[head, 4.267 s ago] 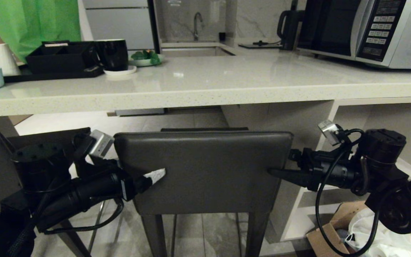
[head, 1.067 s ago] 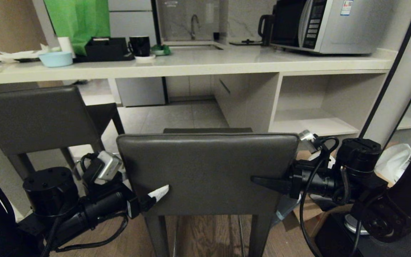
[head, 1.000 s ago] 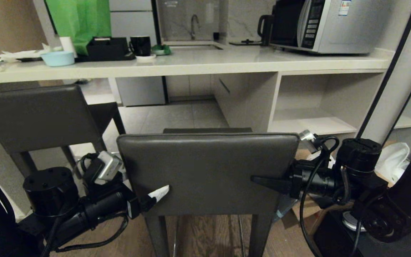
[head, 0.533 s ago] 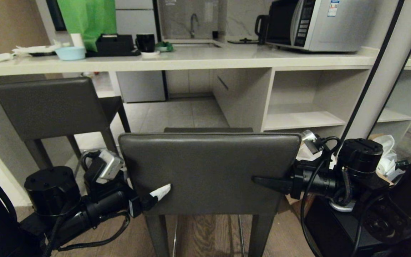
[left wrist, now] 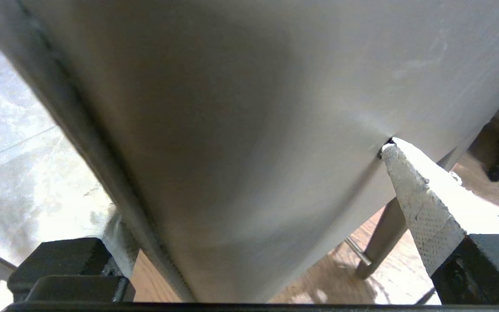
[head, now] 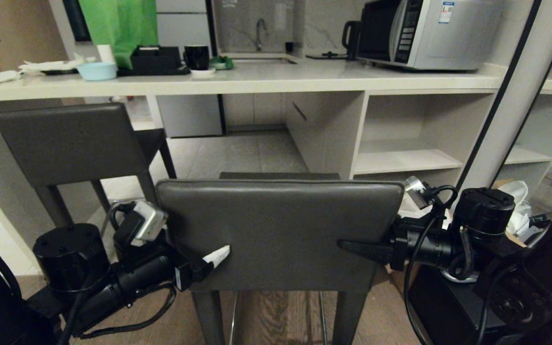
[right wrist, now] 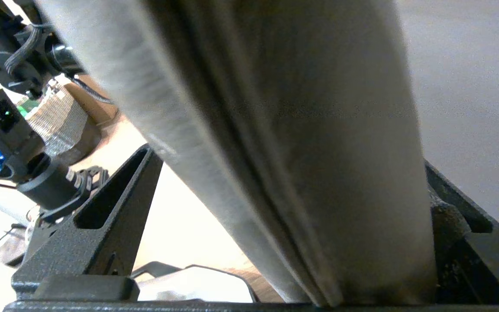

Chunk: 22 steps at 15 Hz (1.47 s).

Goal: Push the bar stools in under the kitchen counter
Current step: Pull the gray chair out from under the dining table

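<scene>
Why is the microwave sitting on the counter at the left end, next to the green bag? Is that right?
Not quite. The head view shows the microwave on the kitchen counter at the right end; the green bag is at the left end.

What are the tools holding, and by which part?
Nothing clamped: left tool and right tool, open, straddle the near bar stool's backrest at its side edges.

Dim indoor light (wrist views blurred close-up).
</scene>
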Available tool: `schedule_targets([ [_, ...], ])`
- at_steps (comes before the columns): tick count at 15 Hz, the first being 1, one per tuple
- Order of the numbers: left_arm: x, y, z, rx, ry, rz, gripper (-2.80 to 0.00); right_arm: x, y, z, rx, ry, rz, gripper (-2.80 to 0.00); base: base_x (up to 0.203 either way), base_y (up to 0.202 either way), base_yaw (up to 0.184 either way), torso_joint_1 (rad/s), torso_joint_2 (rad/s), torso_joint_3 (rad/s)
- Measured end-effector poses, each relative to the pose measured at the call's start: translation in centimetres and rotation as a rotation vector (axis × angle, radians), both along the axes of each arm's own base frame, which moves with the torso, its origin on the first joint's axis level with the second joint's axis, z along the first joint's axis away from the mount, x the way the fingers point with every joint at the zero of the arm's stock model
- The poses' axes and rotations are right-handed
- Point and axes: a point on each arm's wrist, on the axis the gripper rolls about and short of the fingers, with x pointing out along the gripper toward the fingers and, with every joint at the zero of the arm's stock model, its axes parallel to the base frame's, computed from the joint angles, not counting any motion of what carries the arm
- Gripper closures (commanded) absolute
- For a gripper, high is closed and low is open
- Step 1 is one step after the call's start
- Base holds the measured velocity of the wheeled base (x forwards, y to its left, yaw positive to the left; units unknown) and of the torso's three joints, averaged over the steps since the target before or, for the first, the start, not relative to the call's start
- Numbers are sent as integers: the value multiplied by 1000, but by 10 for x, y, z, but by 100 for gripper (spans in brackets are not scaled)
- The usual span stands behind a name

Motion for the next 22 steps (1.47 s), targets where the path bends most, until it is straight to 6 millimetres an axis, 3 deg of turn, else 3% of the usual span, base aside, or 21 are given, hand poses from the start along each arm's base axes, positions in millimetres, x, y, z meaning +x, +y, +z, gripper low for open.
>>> schedule_targets([
  [7, -18, -14, 7, -15, -6, -70, -280, 27, 2, 2, 14, -41, -74, -280, 0, 0, 0, 0, 0, 0],
  [12, -8, -3, 20, -43, -73, -30, -280, 9, -3, 0, 0, -13, -71, -280, 0, 0, 0, 0, 0, 0],
  [16, -4, 25, 24, -49, -82, 79, -280, -1, -38, 9, 6, -10, -131, -280, 0, 0, 0, 0, 0, 0],
  [19, -16, 41, 25, -48, -75, 110, -280, -9, -70, 17, 11, -21, -185, -280, 0, 0, 0, 0, 0, 0],
  [22, -31, 49, 28, -48, -77, 131, -280, -23, -87, 21, 10, -18, -239, -280, 0, 0, 0, 0, 0, 0],
])
